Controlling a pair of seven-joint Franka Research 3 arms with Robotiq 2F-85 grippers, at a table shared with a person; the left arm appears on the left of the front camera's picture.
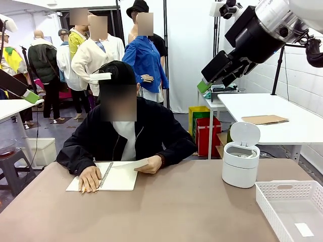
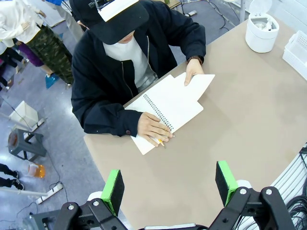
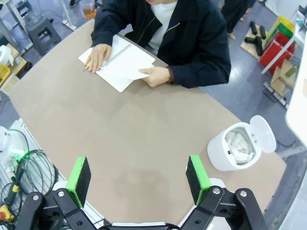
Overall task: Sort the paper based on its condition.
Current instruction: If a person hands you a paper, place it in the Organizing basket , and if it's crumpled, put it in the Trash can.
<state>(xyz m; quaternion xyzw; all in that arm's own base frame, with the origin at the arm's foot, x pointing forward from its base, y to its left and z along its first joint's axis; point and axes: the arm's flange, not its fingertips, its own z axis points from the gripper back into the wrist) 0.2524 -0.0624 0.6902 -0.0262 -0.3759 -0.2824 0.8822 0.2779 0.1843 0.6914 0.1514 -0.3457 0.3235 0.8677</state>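
Front view, centre-left: spiral notebook (image 1: 119, 177), person's hand (image 1: 151, 165) lifting a paper page (image 1: 130, 164); right, open bin (image 1: 240, 169); lower right, basket (image 1: 287, 184) holding one flat slip (image 1: 304, 229). Left gripper (image 2: 169, 184) and right gripper (image 3: 138, 178): jaws wide, empty. We judge sorting waits on a freed piece; next, grasp it.

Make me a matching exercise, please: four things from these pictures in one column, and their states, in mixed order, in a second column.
Column A
1. spiral notebook
2. white bin
3. white basket
4. right gripper

Column B
a. lid up, white wads inside
b. holds one flat slip
c. jaws open, holding nothing
d. lies open, a hand on its page

Pairs: 1-d, 2-a, 3-b, 4-c
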